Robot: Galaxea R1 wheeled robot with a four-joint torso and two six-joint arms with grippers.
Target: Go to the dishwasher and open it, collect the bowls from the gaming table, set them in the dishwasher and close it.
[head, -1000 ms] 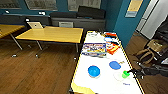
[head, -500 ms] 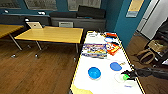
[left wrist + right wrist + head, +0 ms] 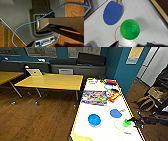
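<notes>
An office break room: yellow-topped tables (image 3: 51, 81) upper left, a white gaming table (image 3: 105, 124) lower right, teal walls (image 3: 120, 69), wooden floor (image 3: 35, 119)

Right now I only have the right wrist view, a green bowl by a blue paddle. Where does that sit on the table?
Observer: The green bowl sits near the gaming table's right edge, at the right gripper.
Operator: Any other bowls?
Observer: A blue bowl stands further left on the white top.
Operator: What's beyond the paddle?
Observer: A colourful game box and a red packet lie further along the table.
</notes>
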